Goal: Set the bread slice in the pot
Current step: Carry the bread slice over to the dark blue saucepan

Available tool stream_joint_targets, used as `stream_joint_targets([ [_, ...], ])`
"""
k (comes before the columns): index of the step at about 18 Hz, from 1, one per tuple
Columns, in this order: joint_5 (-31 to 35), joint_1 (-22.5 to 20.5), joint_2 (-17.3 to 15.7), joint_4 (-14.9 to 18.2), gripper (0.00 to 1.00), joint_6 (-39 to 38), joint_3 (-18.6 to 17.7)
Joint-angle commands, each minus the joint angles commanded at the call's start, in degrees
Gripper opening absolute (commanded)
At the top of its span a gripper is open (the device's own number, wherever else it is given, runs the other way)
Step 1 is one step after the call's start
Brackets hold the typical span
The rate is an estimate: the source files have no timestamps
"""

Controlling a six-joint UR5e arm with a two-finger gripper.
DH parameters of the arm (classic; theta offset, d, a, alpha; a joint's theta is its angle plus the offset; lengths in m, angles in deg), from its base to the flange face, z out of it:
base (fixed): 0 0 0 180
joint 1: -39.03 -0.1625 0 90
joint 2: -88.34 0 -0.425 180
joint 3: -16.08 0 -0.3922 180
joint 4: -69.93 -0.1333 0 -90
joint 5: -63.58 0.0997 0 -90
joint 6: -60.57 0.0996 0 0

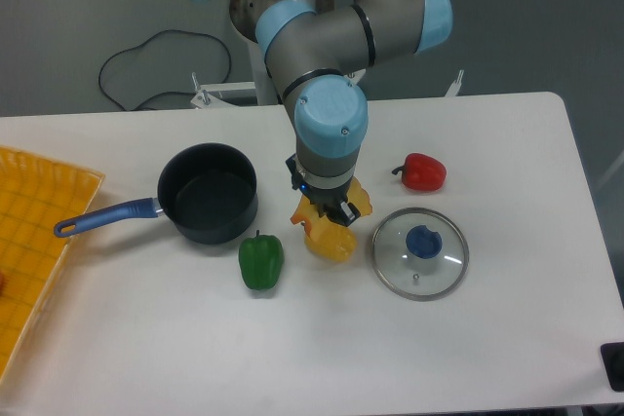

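Observation:
The bread slice is a flat yellow piece with an orange edge. It is at my gripper, showing on both sides of it, right of the pot. My gripper points straight down onto the slice with its dark fingers around the middle. The wrist hides the jaws, so I cannot tell whether they have closed on the slice. The pot is a dark round saucepan with a long blue handle pointing left. It stands empty, about a hand's width left of the gripper.
A plump yellow pepper sits just in front of the gripper, below the slice. A green pepper stands in front of the pot. A red pepper and a glass lid with a blue knob lie to the right. A yellow tray is at the left edge.

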Motion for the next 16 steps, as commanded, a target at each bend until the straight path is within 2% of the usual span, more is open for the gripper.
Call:
stream_joint_targets([
  [8,-0.17,0.26,-1.93,-0.09,0.00,0.00,-2.20],
  [16,-0.35,2.19,-2.72,0.53,0.00,-1.49,-2.55],
])
